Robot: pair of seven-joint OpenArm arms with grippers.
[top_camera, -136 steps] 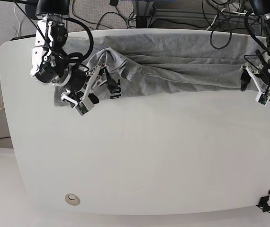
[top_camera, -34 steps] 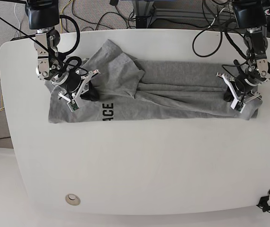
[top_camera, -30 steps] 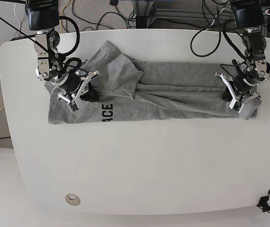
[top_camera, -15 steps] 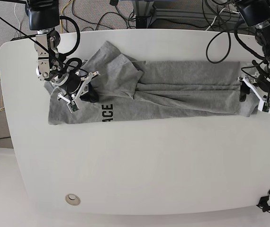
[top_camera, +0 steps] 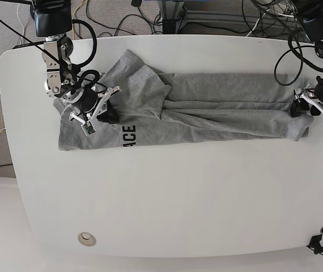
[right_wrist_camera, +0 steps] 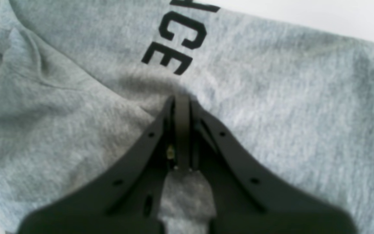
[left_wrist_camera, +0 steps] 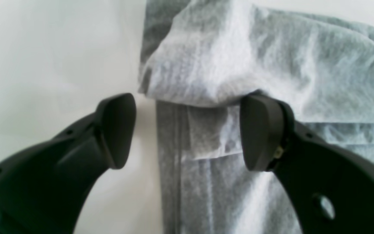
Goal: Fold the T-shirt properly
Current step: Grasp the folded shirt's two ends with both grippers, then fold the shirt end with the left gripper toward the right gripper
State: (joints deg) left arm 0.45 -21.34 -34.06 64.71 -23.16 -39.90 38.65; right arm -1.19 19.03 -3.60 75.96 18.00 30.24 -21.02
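At the left of the base view the right gripper rests on the chest end of the T-shirt, just above the black lettering. Its wrist camera shows the two fingers pressed flat together with no daylight between them; a sliver of grey cloth shows lower down between the finger frames, but whether a fold is really pinched at the tips is hard to tell from that close, soft picture.

The T-shirt lies as a long, wrinkled band across the far half of the white table, folded lengthwise, with a sleeve flap turned over near the left end and creases running along the middle.

At the right end the left gripper sits at the hem, its jaws spread wide. In its wrist view one pad is over bare table and the other pad lies against the cloth, with a lifted lip of the hem bunched between and just beyond them; nothing is gripped.

The risk from here lies in both ends. If the left gripper closes where it stands, it may catch only the top layer of that bunched lip, so the layers part when lifted. If the right gripper moves while pressed shut on the fabric, it could drag the chest end and skew the band, spoiling a square fold.
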